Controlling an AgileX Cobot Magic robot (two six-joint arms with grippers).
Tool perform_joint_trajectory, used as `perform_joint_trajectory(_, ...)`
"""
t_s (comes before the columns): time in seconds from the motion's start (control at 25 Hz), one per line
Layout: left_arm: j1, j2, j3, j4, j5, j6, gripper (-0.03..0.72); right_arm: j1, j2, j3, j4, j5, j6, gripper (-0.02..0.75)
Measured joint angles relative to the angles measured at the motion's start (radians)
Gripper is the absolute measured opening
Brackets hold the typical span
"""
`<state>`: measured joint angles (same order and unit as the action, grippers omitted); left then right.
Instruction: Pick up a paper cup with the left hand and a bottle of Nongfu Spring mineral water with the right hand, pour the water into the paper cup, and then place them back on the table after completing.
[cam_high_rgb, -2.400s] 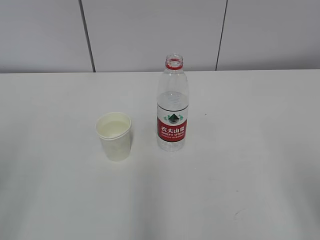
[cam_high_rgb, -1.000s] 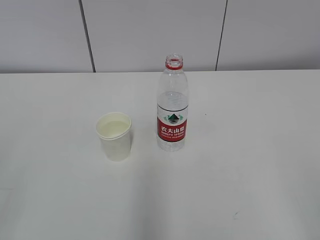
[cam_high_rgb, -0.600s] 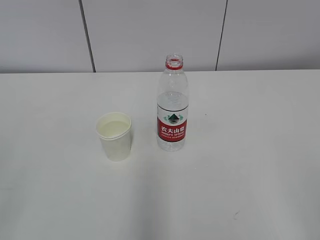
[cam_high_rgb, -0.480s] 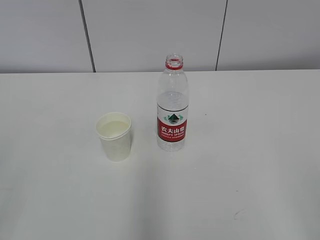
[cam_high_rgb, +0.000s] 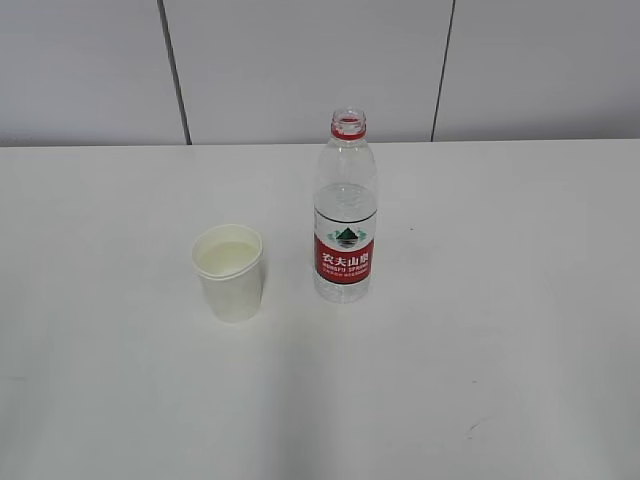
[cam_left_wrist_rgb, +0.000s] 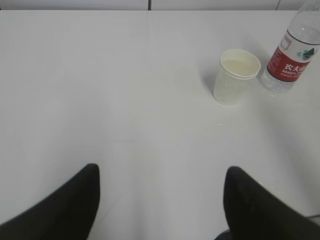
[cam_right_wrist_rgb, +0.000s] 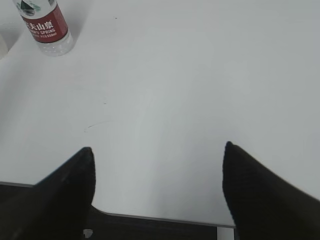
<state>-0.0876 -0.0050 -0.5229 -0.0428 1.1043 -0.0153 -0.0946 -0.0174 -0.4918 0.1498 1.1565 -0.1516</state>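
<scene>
A white paper cup (cam_high_rgb: 230, 272) stands upright on the white table (cam_high_rgb: 480, 300) with nothing in it. Right of it stands the uncapped Nongfu Spring bottle (cam_high_rgb: 345, 215), red label, partly filled. Both also show in the left wrist view, the cup (cam_left_wrist_rgb: 235, 76) and the bottle (cam_left_wrist_rgb: 295, 55) at far right. The bottle's base shows at top left of the right wrist view (cam_right_wrist_rgb: 45, 27). My left gripper (cam_left_wrist_rgb: 160, 172) is open and empty, well back from the cup. My right gripper (cam_right_wrist_rgb: 157, 152) is open and empty above the table's near edge. Neither arm shows in the exterior view.
A grey panelled wall (cam_high_rgb: 300, 70) stands behind the table. The table's front edge (cam_right_wrist_rgb: 165, 219) runs under my right gripper, with dark space below. A faint scuff mark (cam_right_wrist_rgb: 97, 125) lies on the tabletop.
</scene>
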Motion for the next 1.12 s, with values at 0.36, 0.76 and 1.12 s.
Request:
perform_joint_trajectory(0.36,0.000,0.000,0.000,0.000,0.001,0.000,0.477,0.000,0.000,0.000,0.000,0.000,0.000,0.587)
perform_joint_trajectory(0.76,0.000,0.000,0.000,0.000,0.002,0.000,0.469,0.000,0.000,0.000,0.000,0.000,0.000,0.587)
perform_joint_trajectory(1.12,0.000,0.000,0.000,0.000,0.002,0.000,0.461,0.000,0.000,0.000,0.000,0.000,0.000,0.587)
